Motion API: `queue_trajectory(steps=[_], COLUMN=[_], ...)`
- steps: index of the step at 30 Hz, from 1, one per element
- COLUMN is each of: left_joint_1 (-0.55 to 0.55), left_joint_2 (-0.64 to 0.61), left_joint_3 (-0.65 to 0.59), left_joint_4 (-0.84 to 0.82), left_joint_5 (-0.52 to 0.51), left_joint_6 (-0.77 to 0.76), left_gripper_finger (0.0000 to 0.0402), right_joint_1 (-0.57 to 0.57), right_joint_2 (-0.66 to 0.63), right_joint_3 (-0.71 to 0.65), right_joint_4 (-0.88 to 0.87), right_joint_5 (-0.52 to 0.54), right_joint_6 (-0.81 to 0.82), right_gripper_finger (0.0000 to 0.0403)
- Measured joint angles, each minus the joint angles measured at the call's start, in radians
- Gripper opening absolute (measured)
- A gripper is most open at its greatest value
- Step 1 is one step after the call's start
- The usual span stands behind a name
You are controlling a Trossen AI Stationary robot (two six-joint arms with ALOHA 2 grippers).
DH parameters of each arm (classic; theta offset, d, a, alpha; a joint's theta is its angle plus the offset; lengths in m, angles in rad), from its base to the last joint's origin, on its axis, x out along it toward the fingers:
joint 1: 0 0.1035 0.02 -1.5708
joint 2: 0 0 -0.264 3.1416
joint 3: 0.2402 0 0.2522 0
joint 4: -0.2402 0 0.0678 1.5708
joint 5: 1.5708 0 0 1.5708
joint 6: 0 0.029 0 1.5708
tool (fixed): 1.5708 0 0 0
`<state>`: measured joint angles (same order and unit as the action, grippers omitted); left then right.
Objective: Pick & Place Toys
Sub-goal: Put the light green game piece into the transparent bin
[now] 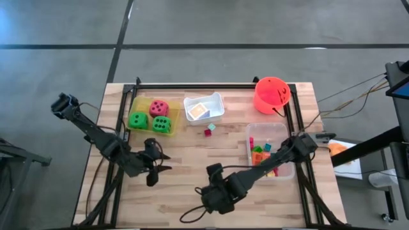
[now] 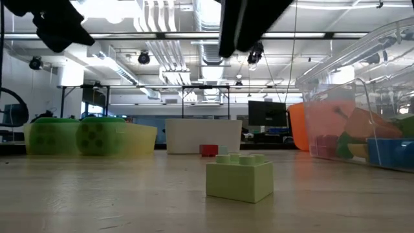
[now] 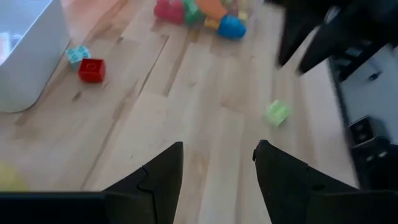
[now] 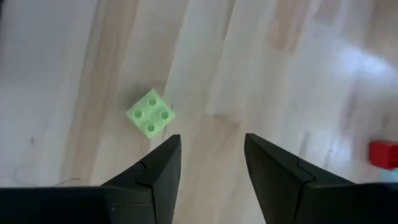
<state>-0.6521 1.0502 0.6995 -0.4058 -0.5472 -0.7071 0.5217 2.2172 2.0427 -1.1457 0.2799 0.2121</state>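
**Pale green brick loose on the wood**

The pale green brick point(image 4: 150, 112) lies bare on the table point(image 1: 185, 160), just ahead of the right gripper point(image 4: 211, 163), whose fingers stand apart and empty. The left gripper point(image 3: 219, 171) (also empty, fingers parted) hovers near the yellow tray point(image 1: 171, 114).

Front of the table point(image 1: 172, 211): bare wood across the near half, so I've got room to sweep here.
Between my fingers point(image 4: 158, 168): a clear gap with only plank below, and the light green brick point(image 4: 150, 112) just ahead, nothing around it.
Middle lane: red brick point(image 1: 208, 132) and a pale blue one point(image 1: 211, 126) sit loose just beside the white tray point(image 1: 217, 101).
Far edge: yellow tray point(image 1: 136, 105), white tray and orange bucket point(image 1: 271, 96) wall it off.
Right side: clear tray point(image 1: 282, 131) blocks, my right arm crossing it.
Left side: my left gripper point(image 1: 153, 167) hangs near the yellow tray.
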Motion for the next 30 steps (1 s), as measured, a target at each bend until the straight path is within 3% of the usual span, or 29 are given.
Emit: queue_trajectory(steps=[10,30], left_joint_1=[0.001,0.0], left_joint_2=[-0.008,-0.008], left_joint_3=[0.001,0.001], left_joint_4=[0.029,0.036], left_joint_5=[0.0,-0.003], left_joint_6=[0.029,0.026], left_gripper_finger=[0.019,0.019], right_joint_1=[-0.009,-0.01], right_joint_2=[0.098,0.16], right_joint_3=[-0.002,-0.002], right_joint_4=[0.03,0.11], right_joint_5=[-0.197,-0.194], right_joint_6=[-0.171,-0.386], right_gripper_finger=[0.0173,0.0173])
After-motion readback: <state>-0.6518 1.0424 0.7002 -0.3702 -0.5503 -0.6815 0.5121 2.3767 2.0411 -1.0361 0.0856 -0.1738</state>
